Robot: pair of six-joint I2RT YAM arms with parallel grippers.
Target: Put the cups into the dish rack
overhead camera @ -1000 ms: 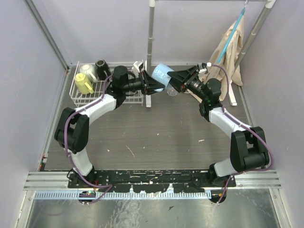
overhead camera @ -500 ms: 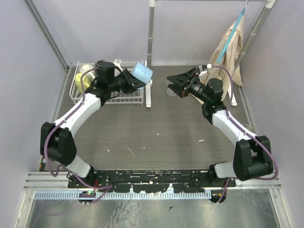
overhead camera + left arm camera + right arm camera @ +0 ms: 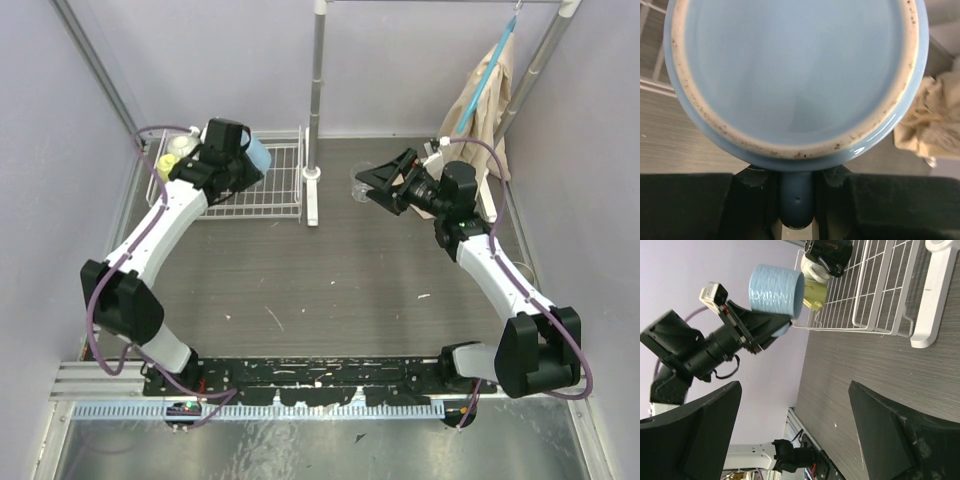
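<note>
Light blue mug (image 3: 257, 155) up in the air. The left fingers (image 3: 690, 205) are clamped tight on its handle, and the left wrist view is filled by the mug's speckled base. From above it hangs over the right half of the dish rack (image 3: 280, 190). The right wrist view shows it tipped on its side, clear of the wires.

Three cups crowd the left end of the rack: the black mug (image 3: 829, 252), the cream-white mug (image 3: 812, 270) and the yellow mug (image 3: 814, 297).

Over on the other side, the right fingers (image 3: 695, 440) are spread wide with nothing between them, high over the grey tabletop (image 3: 330, 270). The clear glass (image 3: 360, 188) stands upright on that tabletop, outside the rack — seen from above, just beside the tips of the right fingers, between them and the white pole's base (image 3: 312, 205).
</note>
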